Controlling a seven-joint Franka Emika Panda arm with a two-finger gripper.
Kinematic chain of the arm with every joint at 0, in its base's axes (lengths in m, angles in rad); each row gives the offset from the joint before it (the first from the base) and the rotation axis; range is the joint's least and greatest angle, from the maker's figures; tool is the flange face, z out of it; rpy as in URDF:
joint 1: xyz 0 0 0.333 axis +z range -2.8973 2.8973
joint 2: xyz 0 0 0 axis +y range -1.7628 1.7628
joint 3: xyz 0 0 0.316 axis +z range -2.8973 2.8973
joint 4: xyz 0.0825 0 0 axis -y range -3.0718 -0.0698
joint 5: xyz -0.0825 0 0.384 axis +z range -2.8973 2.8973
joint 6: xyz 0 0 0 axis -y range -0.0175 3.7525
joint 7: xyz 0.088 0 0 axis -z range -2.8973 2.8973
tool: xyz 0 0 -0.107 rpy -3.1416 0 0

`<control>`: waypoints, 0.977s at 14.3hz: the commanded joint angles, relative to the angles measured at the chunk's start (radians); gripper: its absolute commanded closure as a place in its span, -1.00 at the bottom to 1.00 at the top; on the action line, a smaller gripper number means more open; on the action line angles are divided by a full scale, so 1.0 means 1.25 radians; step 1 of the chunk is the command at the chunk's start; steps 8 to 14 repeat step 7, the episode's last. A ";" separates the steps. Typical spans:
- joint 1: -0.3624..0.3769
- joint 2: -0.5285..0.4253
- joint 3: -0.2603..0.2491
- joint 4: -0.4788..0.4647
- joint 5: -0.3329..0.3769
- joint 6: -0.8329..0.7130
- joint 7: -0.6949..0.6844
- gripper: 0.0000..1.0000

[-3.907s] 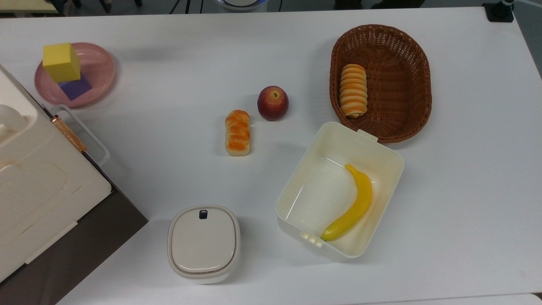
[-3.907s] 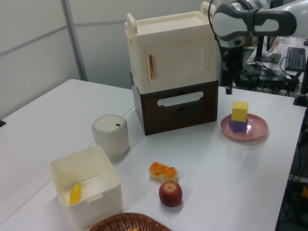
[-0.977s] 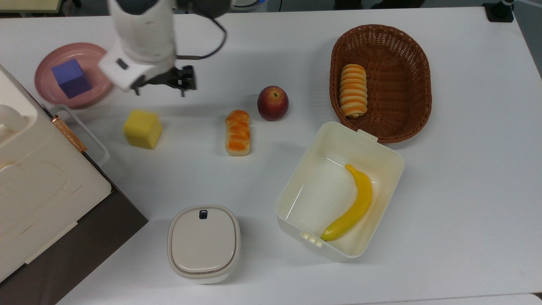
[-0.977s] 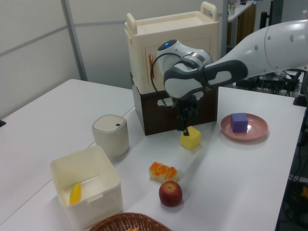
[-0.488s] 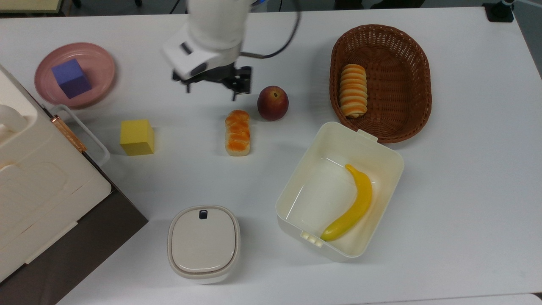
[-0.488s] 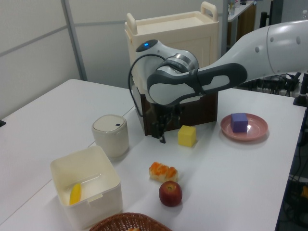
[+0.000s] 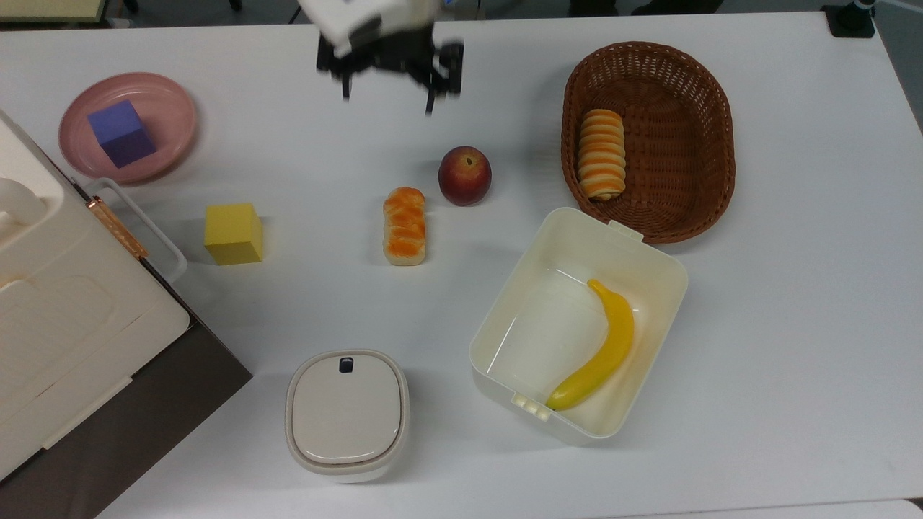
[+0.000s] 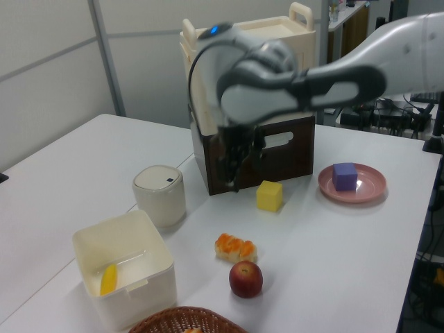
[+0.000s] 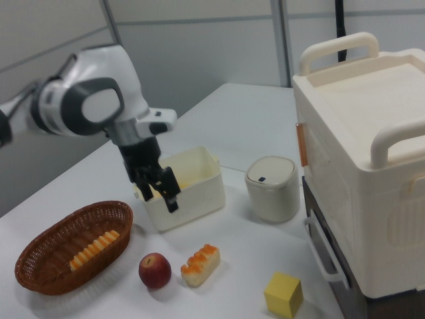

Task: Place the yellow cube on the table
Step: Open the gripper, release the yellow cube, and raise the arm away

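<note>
— Where was the yellow cube [image 7: 233, 233]?
— Sat flat on the table [image 7: 793, 360], left of centre in the top view, apart from the pink plate [image 7: 169, 137] toward the upper left. Stood near the white handle of the dark drawer unit at the left edge. Showed in the left view at centre [image 8: 269, 195], just before the dark drawer unit [image 8: 277, 156]; lay low in the right view [image 9: 283, 294], right of centre.
— And the plate?
— Held a purple cube [image 7: 121, 133], alone.
— And the gripper [image 7: 389, 90]?
— Hung at the top of the top view, well apart from the cube, fingers spread wide and gripping nothing. In the right view [image 9: 161, 188], pointed down at left of centre, before the open cream box [image 9: 192, 193].
— Anything else?
— An apple [image 7: 465, 175] and a bread roll [image 7: 404, 225] at mid-frame in the top view. A brown basket [image 7: 685, 209] with a striped pastry [image 7: 602, 153] at upper right. A banana [image 7: 598, 349] in the open box [image 7: 497, 317] below. A lidded round container [image 7: 347, 414] at bottom centre.
</note>
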 commanded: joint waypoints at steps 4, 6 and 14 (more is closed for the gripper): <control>-0.020 -0.110 -0.016 -0.019 0.071 -0.102 -0.053 -1.00; -0.032 -0.110 -0.015 -0.019 0.071 -0.101 -0.053 -1.00; -0.034 -0.110 -0.015 -0.018 0.072 -0.099 -0.053 -1.00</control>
